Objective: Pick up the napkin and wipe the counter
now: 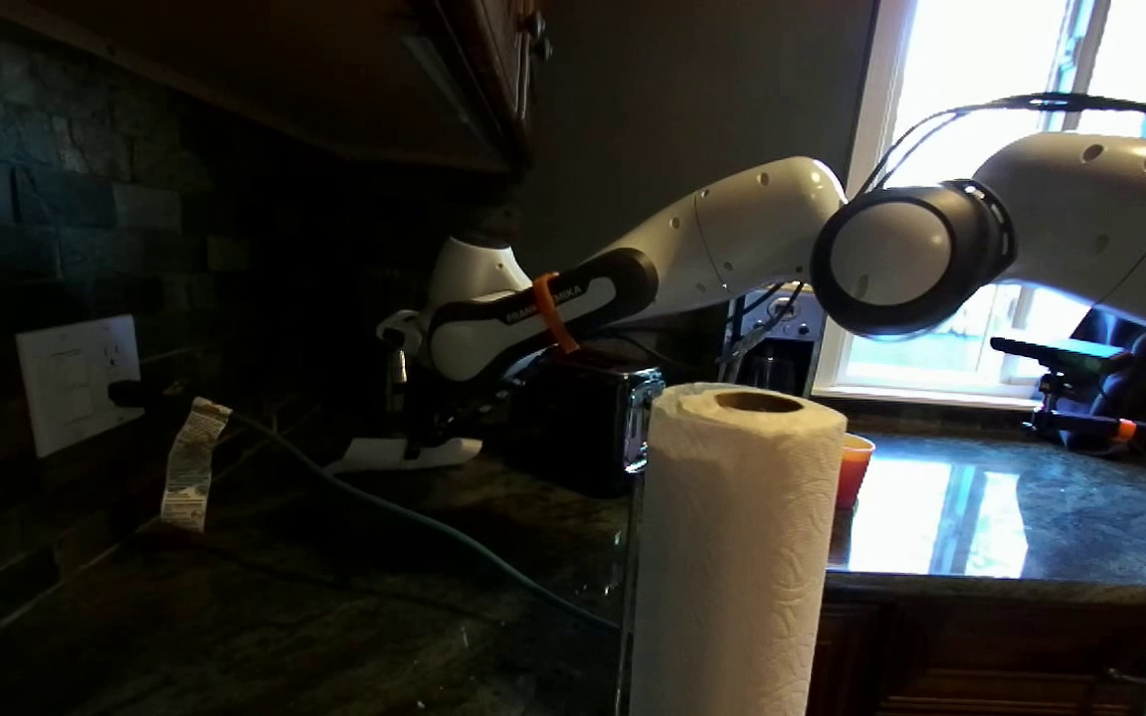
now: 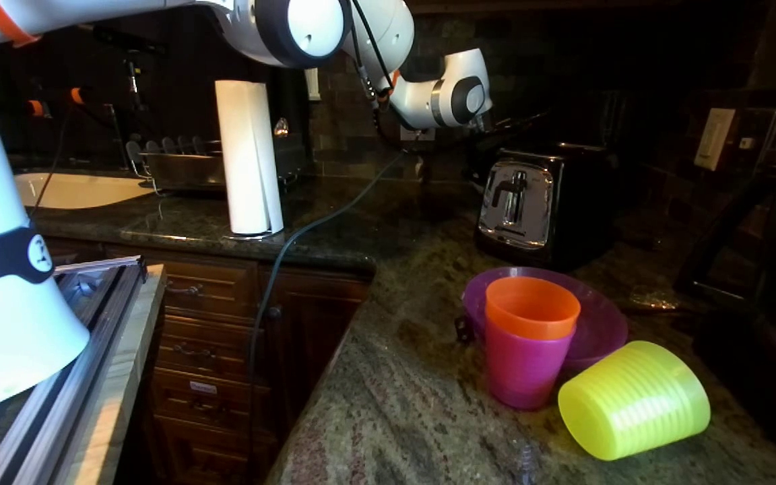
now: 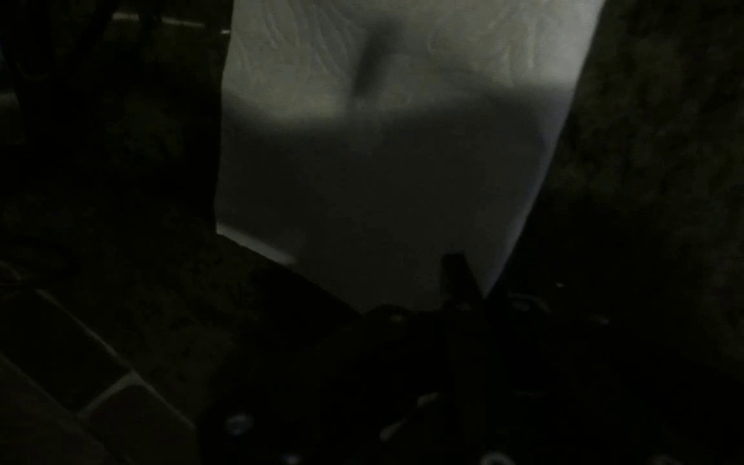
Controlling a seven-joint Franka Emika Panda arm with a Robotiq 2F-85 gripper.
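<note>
Orange cup [image 2: 533, 316] nests inside pink cup [image 2: 526, 367]; yellow-green cup [image 2: 634, 401] lies on its side near purple bowl [image 2: 600, 330].

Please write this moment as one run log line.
gripper: at white paper napkin, grip unclear | toaster: nearby | paper towel roll: upright | yellow-green cup: on its side | wiping counter: unclear

The wrist view cuts off the napkin [image 3: 382, 187] at twelve o'clock; toward six, the gripper [image 3: 457, 268] is mostly lost in darkness (its grip cannot be told). In an exterior view, the paper-towel roll [image 1: 737, 557], cut off near five o'clock, partly hides an orange cup [image 1: 856, 471].
</note>
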